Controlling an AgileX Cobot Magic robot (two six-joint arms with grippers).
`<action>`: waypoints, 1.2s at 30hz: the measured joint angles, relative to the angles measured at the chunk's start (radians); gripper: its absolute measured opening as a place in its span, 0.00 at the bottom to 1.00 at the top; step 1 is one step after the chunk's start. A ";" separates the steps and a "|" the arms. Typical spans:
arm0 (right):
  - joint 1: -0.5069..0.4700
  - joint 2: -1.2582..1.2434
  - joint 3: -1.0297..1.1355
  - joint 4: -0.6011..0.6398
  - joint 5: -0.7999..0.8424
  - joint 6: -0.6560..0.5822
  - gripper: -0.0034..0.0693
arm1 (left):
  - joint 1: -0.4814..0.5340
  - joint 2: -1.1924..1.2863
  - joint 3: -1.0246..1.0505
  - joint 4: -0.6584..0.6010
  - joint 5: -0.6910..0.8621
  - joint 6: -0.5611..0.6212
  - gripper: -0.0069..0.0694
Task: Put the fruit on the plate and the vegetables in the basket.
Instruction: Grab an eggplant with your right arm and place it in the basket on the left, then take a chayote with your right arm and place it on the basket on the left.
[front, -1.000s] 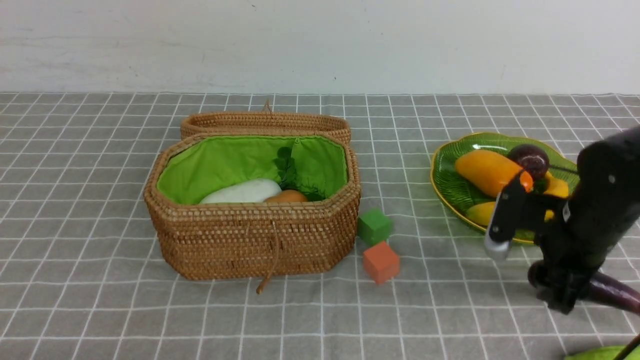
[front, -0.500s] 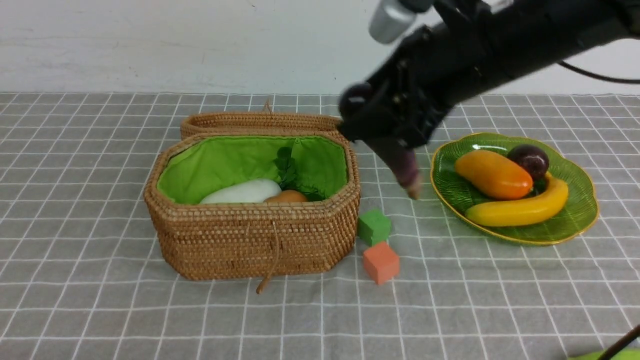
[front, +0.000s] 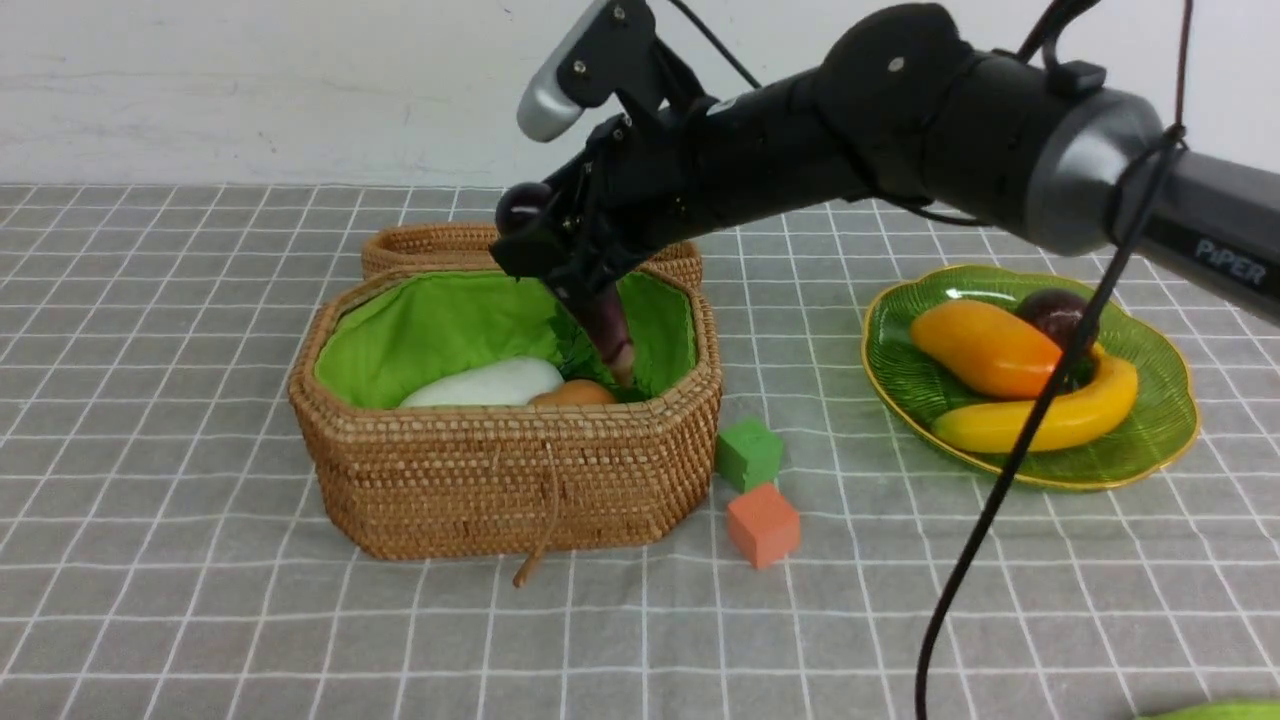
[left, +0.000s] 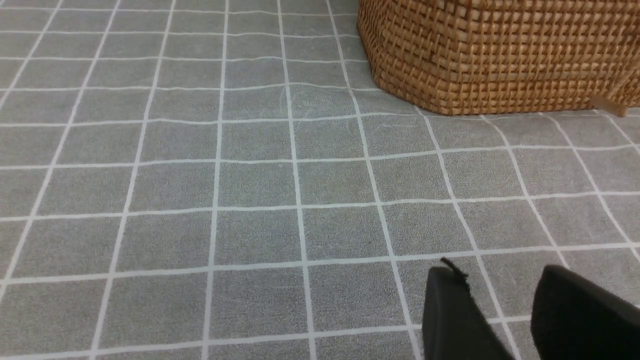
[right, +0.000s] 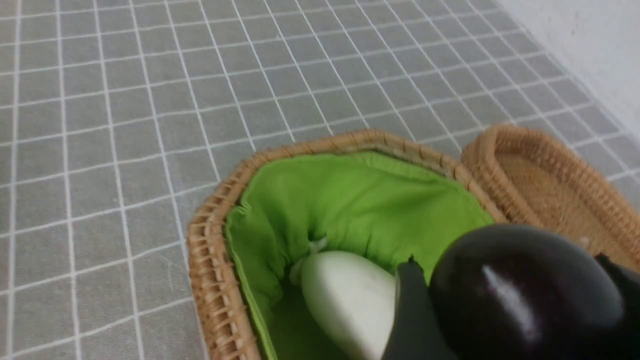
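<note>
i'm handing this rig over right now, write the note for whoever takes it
Right gripper: shut on the eggplant, which hangs tip-down over the open basket.
Left gripper: open, empty, low over the cloth beside the basket.
Done: mango, banana and small dark fruit on the plate; radish and potato in the basket.
Left: release the eggplant into the basket, then take the light green thing at the near right edge. It is probably the cucumber, but mostly out of frame.
</note>
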 joint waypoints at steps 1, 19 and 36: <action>0.000 0.003 0.000 -0.010 -0.006 0.018 0.62 | 0.000 0.000 0.000 0.000 0.000 0.000 0.40; 0.000 -0.191 -0.008 -0.428 0.248 0.411 0.94 | 0.000 0.000 0.000 0.000 0.000 0.000 0.40; -0.101 -0.620 0.493 -1.087 0.625 0.741 0.71 | 0.000 0.000 0.000 0.000 0.000 0.000 0.40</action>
